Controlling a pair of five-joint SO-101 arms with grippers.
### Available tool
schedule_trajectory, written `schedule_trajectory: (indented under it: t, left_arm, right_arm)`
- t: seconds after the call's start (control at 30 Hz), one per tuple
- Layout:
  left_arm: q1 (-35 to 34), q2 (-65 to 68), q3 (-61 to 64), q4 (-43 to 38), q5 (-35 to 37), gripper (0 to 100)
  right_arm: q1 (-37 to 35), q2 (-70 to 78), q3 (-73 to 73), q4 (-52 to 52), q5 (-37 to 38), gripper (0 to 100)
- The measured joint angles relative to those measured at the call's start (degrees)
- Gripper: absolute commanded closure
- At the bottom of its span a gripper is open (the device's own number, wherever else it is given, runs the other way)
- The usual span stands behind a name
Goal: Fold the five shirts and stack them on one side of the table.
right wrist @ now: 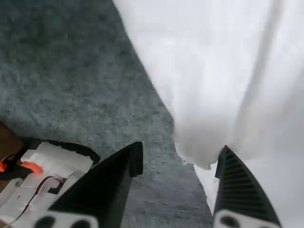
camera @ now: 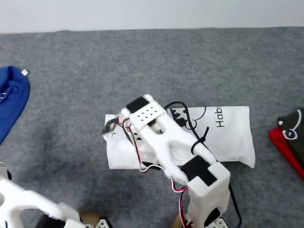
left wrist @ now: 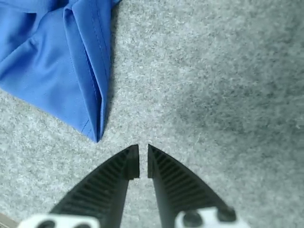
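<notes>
Your right gripper (camera: 114,126) is hovering at the near edge of the white shirt (camera: 228,135). The shirt is lying folded into a wide rectangle near the middle of the table (camera: 166,61), a little toward the right edge. In the right wrist view the right gripper (right wrist: 180,154) is holding its jaws spread wide. One finger is sitting over the grey table surface and the other over the cloth, and the border of the white shirt (right wrist: 228,71) is running between them. You are not pinching the cloth, and I cannot tell whether either finger is touching it. Your right arm (camera: 190,156) is stretching from the near edge across the near left part of that shirt. Your left arm (camera: 23,202) is sitting at the near left corner. In the left wrist view the left gripper (left wrist: 143,159) is pointing down at bare grey surface, its jaws drawn almost together with only a thin slit between the tips, and it is holding nothing. A folded corner of the blue shirt (left wrist: 52,61) is lying near those tips without touching them. In the high view the blue shirt (camera: 12,102) is lying at the left edge, well apart from the white one. At the right edge a red shirt (camera: 285,145) is lying with a dark shirt (camera: 294,128) resting on it.
</notes>
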Motion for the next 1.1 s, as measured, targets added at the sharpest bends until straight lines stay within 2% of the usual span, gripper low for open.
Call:
schedule_trajectory:
  t: [0.2, 0.37, 0.83, 0.97, 1.1]
  left_arm:
    - [0.00, 0.00, 0.00, 0.09, 0.00, 96]
    - [0.00, 0.00, 0.00, 0.09, 0.00, 96]
    - [1.85, 0.00, 1.49, 0.18, -0.09, 96]
    - [2.20, 0.00, 1.49, 1.58, -0.09, 96]
    - [2.29, 0.00, 1.41, 5.27, 0.00, 96]
  right_arm:
    - [7.65, 0.00, 2.02, -7.74, 4.66, 74.0]
    - [10.73, 0.97, 0.26, -9.32, 5.71, 74.0]
    - [6.95, 0.97, -10.64, 2.46, 5.80, 73.9]
    - [8.18, 0.88, -11.43, 2.46, 5.89, 73.9]
    - [12.40, -3.16, -11.43, 2.46, 5.01, 73.9]
